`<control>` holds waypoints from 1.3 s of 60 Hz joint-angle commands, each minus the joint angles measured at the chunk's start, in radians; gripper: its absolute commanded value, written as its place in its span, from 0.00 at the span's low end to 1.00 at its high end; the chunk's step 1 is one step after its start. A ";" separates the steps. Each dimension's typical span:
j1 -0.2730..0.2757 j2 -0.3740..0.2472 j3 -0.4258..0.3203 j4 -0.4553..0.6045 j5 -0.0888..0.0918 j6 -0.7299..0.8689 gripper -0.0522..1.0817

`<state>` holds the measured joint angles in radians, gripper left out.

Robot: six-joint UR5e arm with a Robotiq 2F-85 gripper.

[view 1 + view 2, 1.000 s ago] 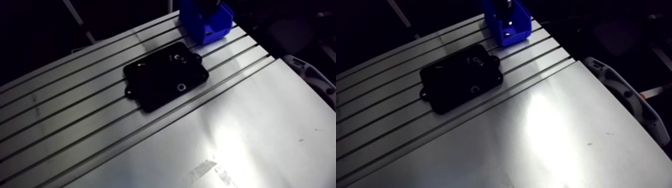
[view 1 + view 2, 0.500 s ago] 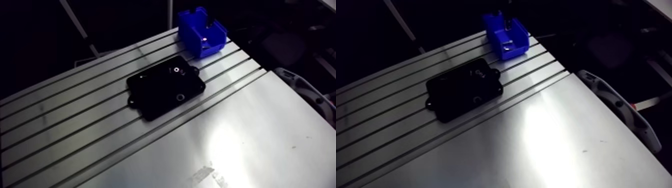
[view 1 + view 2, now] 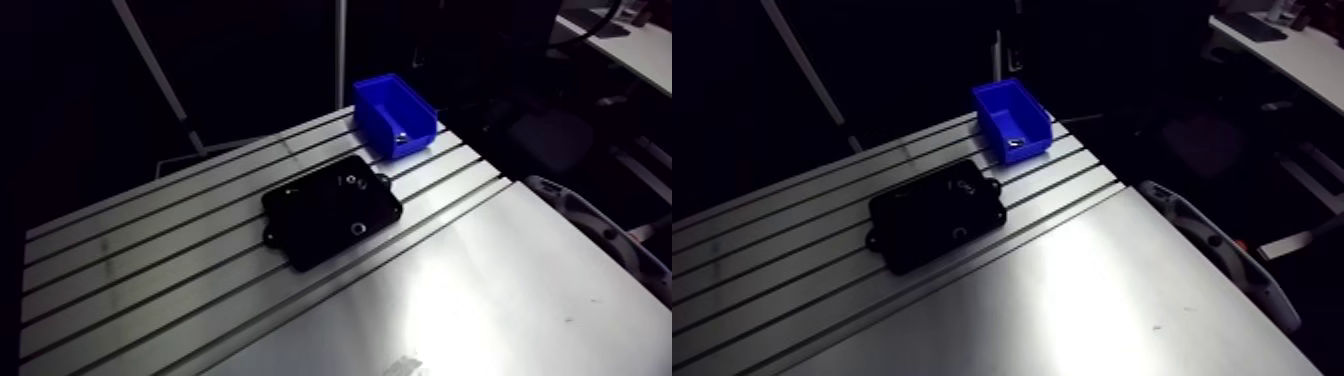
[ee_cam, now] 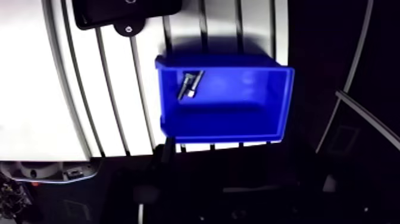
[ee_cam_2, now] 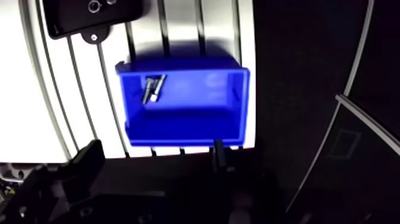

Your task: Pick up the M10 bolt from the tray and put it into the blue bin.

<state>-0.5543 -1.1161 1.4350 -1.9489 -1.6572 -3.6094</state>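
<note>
Slotted aluminium desk [image 3: 500,280] carrying one black tray [image 3: 320,215] and one blue bin [image 3: 378,102]. The bin stands at the desk's far corner, near the tray but apart from it.

**Parts.** Two M10 bolts lie on the floor of the blue bin. They are close to the wall on the tray side and skewed to the bin's walls. The tray is flat with rounded corners, and one mounting tab [image 4: 128,28] points toward the bin. It holds a few small ring-shaped parts [image 3: 357,227]: one near its front edge and a small cluster by the corner nearest the bin. Their exact number cannot be read.

**Arm pose.** The wrist view looks straight down into the bin, which lies just ahead of the end effector [image 5: 155,158]. The two dark fingers [image 5: 89,159] stand wide apart at the bin's near wall with nothing between them, so the end effector is spread and empty. In the arm view the end effector cannot be made out against the dark.

**Markings.** Pale marks on the tray's top face are too small to read.
</note>
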 commanded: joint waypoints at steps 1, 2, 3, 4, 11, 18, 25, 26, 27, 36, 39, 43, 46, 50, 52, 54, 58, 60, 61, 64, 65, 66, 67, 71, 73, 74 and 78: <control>0.068 -0.226 -0.096 0.432 0.019 0.401 0.05; 0.078 -0.232 -0.102 0.465 0.023 0.465 0.05; 0.078 -0.232 -0.102 0.465 0.023 0.465 0.05; 0.090 -0.238 -0.107 0.490 0.028 0.537 0.05; 0.135 -0.248 -0.112 0.520 0.029 0.762 0.05; 0.183 -0.260 -0.102 0.523 0.022 1.046 0.05; 0.208 -0.266 -0.094 0.526 0.034 1.261 0.05; 0.208 -0.266 -0.094 0.526 0.034 1.261 0.05; 0.215 -0.269 -0.091 0.526 0.039 1.301 0.05; 0.227 -0.274 -0.087 0.526 0.050 1.442 0.05; 0.229 -0.277 -0.087 0.526 0.052 1.485 0.05; 0.229 -0.280 -0.086 0.527 0.052 1.514 0.05; 0.230 -0.292 -0.083 0.528 0.051 1.541 0.05; 0.237 -0.298 -0.082 0.528 0.051 1.580 0.05; 0.246 -0.303 -0.081 0.526 0.050 1.601 0.05; 0.254 -0.307 -0.081 0.526 0.050 1.619 0.05; 0.267 -0.318 -0.081 0.526 0.050 1.667 0.05; 0.267 -0.320 -0.081 0.526 0.050 1.681 0.05; 0.267 -0.320 -0.081 0.526 0.050 1.681 0.05; 0.269 -0.323 -0.080 0.522 0.050 1.699 0.05; 0.269 -0.323 -0.080 0.522 0.050 1.699 0.05; 0.268 -0.326 -0.078 0.520 0.052 1.704 0.05; 0.268 -0.326 -0.078 0.520 0.052 1.704 0.05; 0.256 -0.335 -0.074 0.517 0.052 1.710 0.05; 0.243 -0.340 -0.074 0.516 0.052 1.713 0.05; 0.243 -0.340 -0.074 0.516 0.052 1.713 0.05; 0.227 -0.352 -0.074 0.515 0.053 1.715 0.05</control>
<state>-0.3405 -1.3963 1.3589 -1.4697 -1.6131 -2.2160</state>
